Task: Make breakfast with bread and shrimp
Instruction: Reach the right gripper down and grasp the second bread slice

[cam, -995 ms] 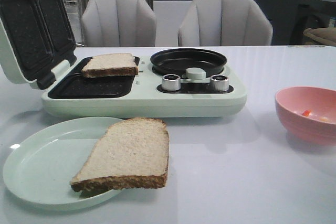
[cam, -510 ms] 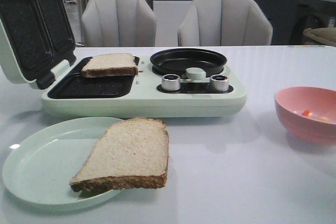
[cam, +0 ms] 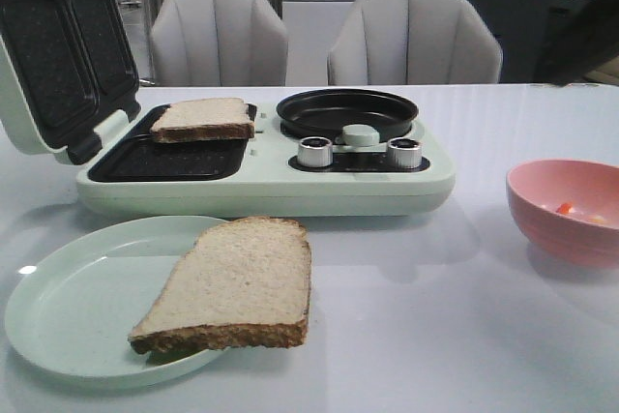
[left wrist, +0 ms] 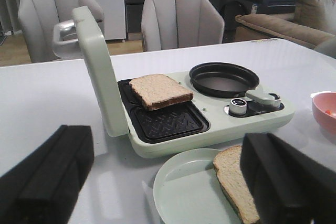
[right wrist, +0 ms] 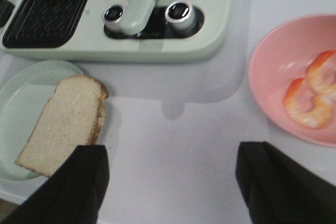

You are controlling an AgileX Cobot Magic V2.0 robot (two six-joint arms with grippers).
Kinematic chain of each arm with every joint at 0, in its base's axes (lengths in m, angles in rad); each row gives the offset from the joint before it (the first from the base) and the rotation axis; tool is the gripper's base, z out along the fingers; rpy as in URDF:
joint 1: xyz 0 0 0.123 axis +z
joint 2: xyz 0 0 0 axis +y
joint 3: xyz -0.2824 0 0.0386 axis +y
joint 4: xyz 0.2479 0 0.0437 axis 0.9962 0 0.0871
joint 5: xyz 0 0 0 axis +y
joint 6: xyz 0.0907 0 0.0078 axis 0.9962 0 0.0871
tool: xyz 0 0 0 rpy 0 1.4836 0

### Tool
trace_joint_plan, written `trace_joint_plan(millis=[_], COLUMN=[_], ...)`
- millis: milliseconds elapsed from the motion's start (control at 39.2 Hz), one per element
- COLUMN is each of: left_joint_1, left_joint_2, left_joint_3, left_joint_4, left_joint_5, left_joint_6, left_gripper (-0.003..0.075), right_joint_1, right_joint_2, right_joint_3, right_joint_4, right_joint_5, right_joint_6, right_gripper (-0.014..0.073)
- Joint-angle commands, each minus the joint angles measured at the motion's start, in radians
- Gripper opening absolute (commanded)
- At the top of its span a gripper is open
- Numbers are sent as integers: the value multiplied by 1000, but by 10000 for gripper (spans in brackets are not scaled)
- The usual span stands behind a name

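Observation:
One bread slice (cam: 203, 118) lies on the far grill plate of the pale green breakfast maker (cam: 271, 186); it also shows in the left wrist view (left wrist: 160, 90). The second bread slice (cam: 237, 282) lies on a pale green plate (cam: 77, 297) at the front left. Two shrimp (right wrist: 307, 98) lie in a pink bowl (right wrist: 268, 72) at the right; in the front view only a bit of shrimp (cam: 566, 208) shows. My left gripper (left wrist: 168, 182) is open and empty, short of the plate. My right gripper (right wrist: 170, 182) is open and empty above bare table between plate and bowl.
The maker's lid (cam: 48, 45) stands open at the left. A round black pan (cam: 346, 113) and two silver knobs (cam: 314, 152) sit on its right half. Two grey chairs (cam: 414, 36) stand behind the table. A dark arm part (cam: 580, 36) shows at the upper right.
A dark part of my right arm has come into the front view at the upper right. Bread, plate, bowl and shrimp have not moved.

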Motion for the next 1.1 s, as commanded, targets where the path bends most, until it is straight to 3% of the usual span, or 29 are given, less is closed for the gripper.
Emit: trace_joint_plan(millis=[0, 306, 434, 740, 1072], left_joint_1=[3, 3, 3, 3, 3], left_joint_2=[15, 15, 15, 15, 15], left_joint_3=[-26, -26, -26, -26, -26], left_joint_4=[-2, -2, -2, -2, -2], left_joint_5=[-79, -79, -79, -79, -79], left_joint_6=[-9, -9, -9, -9, -9], left_gripper=[625, 625, 625, 625, 625], right_joint_1=[47, 104, 103, 79, 79], right_joint_2=[105, 436, 536, 739, 873], right_joint_3=[-72, -216, -267, -365, -378], right_joint_4=[51, 212, 403, 946, 1212], right_joint_5=[-63, -25, -16, 93, 106], right_joint_6=[-1, -101, -247, -750, -931], right_gripper=[601, 601, 601, 601, 599])
